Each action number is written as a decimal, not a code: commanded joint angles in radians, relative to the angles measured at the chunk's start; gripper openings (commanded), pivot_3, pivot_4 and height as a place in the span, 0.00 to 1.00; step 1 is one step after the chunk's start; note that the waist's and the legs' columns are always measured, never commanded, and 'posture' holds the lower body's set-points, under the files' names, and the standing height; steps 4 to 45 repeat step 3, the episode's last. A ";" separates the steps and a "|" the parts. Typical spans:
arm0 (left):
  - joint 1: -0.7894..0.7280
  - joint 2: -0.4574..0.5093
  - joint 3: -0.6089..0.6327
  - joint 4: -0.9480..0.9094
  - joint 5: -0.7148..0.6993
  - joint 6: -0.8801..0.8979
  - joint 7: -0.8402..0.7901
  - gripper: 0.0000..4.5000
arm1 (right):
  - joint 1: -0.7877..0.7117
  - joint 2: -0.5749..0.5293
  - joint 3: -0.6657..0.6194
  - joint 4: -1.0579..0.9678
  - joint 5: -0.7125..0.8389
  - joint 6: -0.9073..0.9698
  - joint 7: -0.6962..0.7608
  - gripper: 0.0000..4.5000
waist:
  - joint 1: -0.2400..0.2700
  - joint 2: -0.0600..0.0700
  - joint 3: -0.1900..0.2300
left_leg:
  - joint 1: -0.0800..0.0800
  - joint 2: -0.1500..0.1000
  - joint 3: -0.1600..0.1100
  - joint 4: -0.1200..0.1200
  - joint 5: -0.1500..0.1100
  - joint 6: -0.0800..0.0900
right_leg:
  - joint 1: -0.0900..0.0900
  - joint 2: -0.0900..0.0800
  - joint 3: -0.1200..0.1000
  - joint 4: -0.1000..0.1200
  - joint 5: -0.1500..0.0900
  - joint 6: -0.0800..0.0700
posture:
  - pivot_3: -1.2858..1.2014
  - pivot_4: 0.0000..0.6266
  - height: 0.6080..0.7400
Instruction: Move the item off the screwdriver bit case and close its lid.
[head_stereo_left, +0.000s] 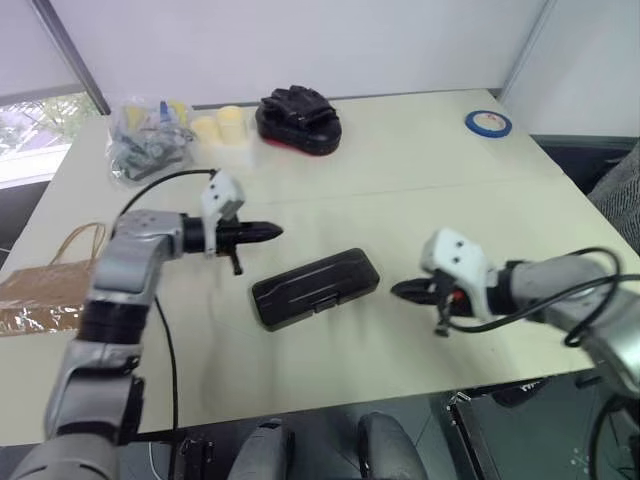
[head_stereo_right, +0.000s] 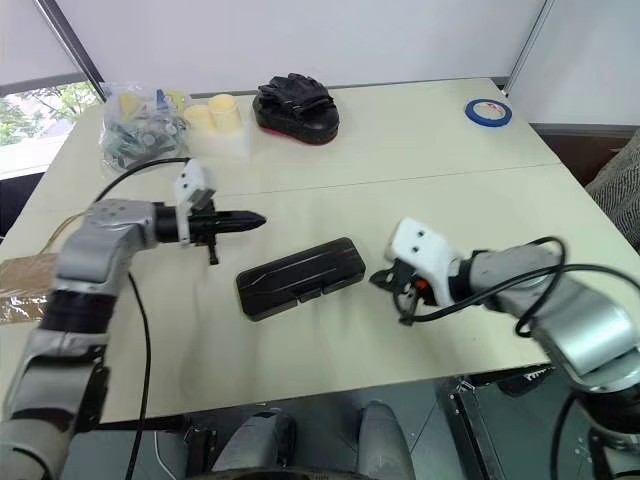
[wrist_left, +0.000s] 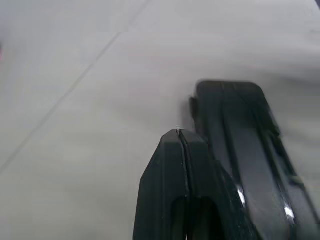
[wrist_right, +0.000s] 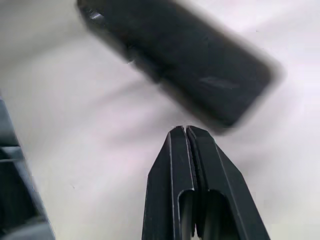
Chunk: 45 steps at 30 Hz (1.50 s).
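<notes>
A: Lying mid-bench (head_stereo_left: 420, 180), the screwdriver bit case (head_stereo_left: 315, 288) has its lid (head_stereo_left: 322, 279) down; the long axis runs from near-left up to far-right.

B: And the paper bag (head_stereo_left: 40, 292)?

A: Flat at the bench's left edge, well apart. No readable writing.

B: Tools?

A: Left tool (head_stereo_left: 270, 233) and right tool (head_stereo_left: 400, 291) are both fully closed, holding nothing, flanking the case.

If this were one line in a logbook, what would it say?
case: lid shut, on table | paper bag: off case, at table's left edge | left tool: shut, empty | right tool: shut, empty
</notes>
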 joint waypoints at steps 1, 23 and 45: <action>0.121 0.061 0.092 -0.253 -0.131 0.139 0.027 0.00 | -0.043 -0.061 -0.091 0.005 0.057 -0.022 0.065 0.01 | 0.000 0.001 0.001 | 0.000 0.001 0.000 -0.001 0.000 0.000 | 0.000 0.000 0.001 -0.001 0.000 0.000 | 0.52 0.24 1.00; 0.177 0.075 0.125 -0.336 -0.183 0.187 0.056 0.00 | -0.042 -0.083 -0.105 0.017 0.064 -0.040 0.085 0.01 | 0.002 0.001 0.001 | 0.000 0.001 0.000 -0.001 0.000 0.000 | 0.001 0.000 0.001 -0.002 0.000 0.000 | 0.52 0.24 1.00; 0.177 0.075 0.125 -0.336 -0.183 0.187 0.056 0.00 | -0.042 -0.083 -0.105 0.017 0.064 -0.040 0.085 0.01 | 0.002 0.001 0.001 | 0.000 0.001 0.000 -0.001 0.000 0.000 | 0.001 0.000 0.001 -0.002 0.000 0.000 | 0.52 0.24 1.00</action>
